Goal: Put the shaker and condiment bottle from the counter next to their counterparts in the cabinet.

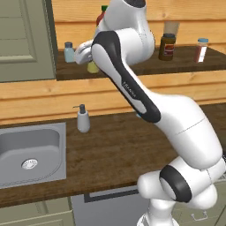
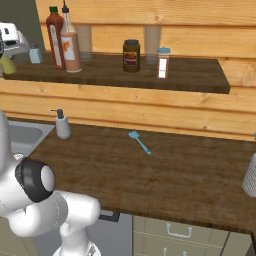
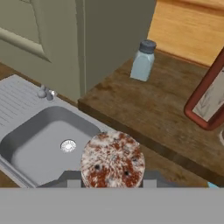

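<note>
Yellow-green shaker (image 1: 92, 67) held upright in the gripper (image 3: 112, 177), jaws closed on its body, at the front edge of the cabinet shelf (image 3: 144, 113); blue shaker (image 3: 143, 61) stands further in, ahead.

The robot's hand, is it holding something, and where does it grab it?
Yes: the gripper holds the tiny shaker by its sides, below the speckled cap.
</note>
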